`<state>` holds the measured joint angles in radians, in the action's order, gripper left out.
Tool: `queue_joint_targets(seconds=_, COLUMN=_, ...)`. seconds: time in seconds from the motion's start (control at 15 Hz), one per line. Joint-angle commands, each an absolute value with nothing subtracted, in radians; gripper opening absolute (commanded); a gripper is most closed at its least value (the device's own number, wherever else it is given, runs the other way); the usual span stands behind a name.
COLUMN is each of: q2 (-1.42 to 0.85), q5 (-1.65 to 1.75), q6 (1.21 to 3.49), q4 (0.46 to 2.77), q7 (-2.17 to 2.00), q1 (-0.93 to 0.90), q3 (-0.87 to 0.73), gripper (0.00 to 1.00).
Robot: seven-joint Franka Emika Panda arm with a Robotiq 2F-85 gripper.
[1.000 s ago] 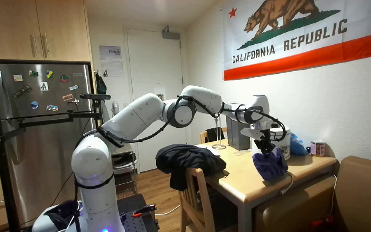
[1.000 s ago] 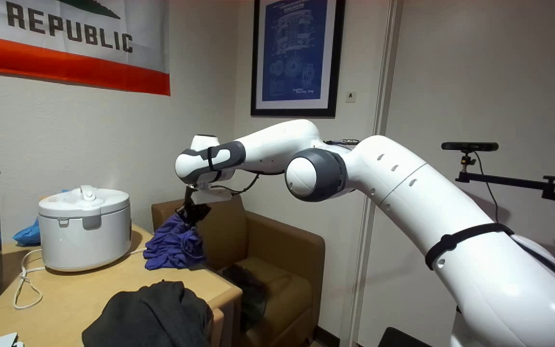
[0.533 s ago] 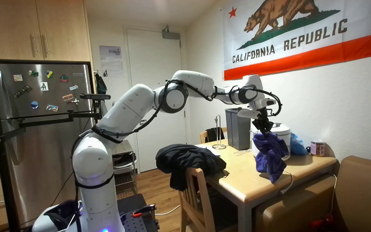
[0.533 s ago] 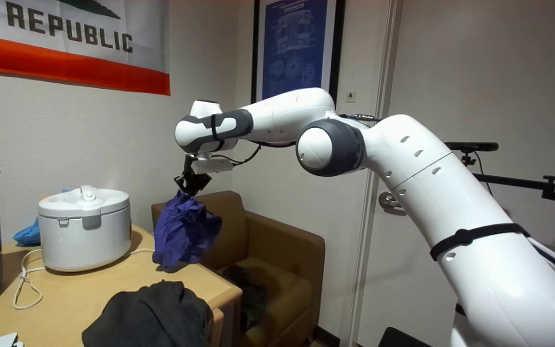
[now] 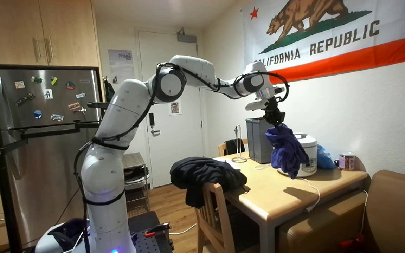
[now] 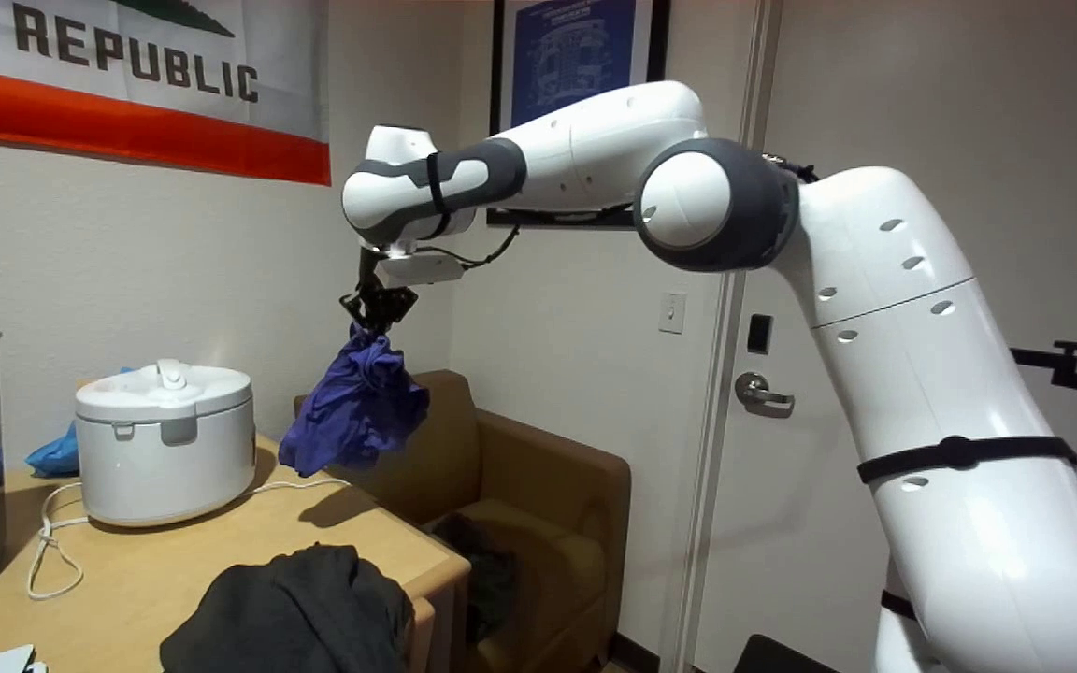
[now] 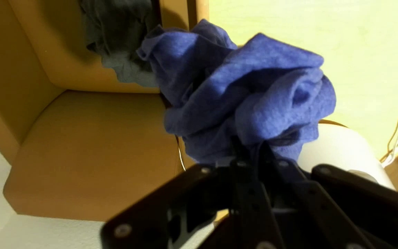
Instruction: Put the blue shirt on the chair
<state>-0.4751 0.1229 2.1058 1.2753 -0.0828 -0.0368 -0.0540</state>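
Lifted higher above the table (image 5: 255,188) since half a second ago, the blue shirt (image 7: 244,97) is pinched in a bunch by the closed gripper (image 7: 252,152), with its loose lower end hung free, not touching the table. Near it, on the table, a rice cooker (image 6: 165,458) is placed, against which the cloth should not be brushed. Just past the table's end an armchair (image 6: 548,551) is seen, with a dark cloth (image 7: 119,45) lying on its seat; farther off, a wooden chair (image 5: 224,214) is draped with a dark garment (image 5: 206,177). Which of the two is meant cannot be told. Either way, the carry is best made slowly, so that swinging is damped, with height kept until the table edge has been crossed; the shirt should then be lowered until its weight is borne by the chosen seat, and only then should the grip be released.
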Motion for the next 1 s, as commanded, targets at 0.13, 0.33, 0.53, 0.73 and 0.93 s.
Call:
queue_joint_targets(seconds=0.13, q2=-0.241, q5=0.213, q6=2.147, q4=1.539, q7=-0.137, q1=-0.078, q3=-0.053, gripper=0.03)
queue_joint_targets(seconds=0.33, q2=-0.177, q5=0.229, q6=2.168, q4=1.61, q7=-0.134, q1=-0.077, q3=-0.042, gripper=0.03)
queue_joint_targets(seconds=0.53, q2=-0.245, q5=0.206, q6=2.116, q4=1.517, q7=-0.11, q1=-0.067, q3=-0.033, gripper=0.1)
queue_joint_targets(seconds=0.73, q2=-0.257, q5=0.206, q6=2.116, q4=1.516, q7=-0.11, q1=-0.066, q3=-0.034, gripper=0.1)
queue_joint_targets(seconds=0.93, q2=-0.264, q5=0.223, q6=2.1, q4=1.506, q7=-0.121, q1=-0.071, q3=-0.038, gripper=0.02)
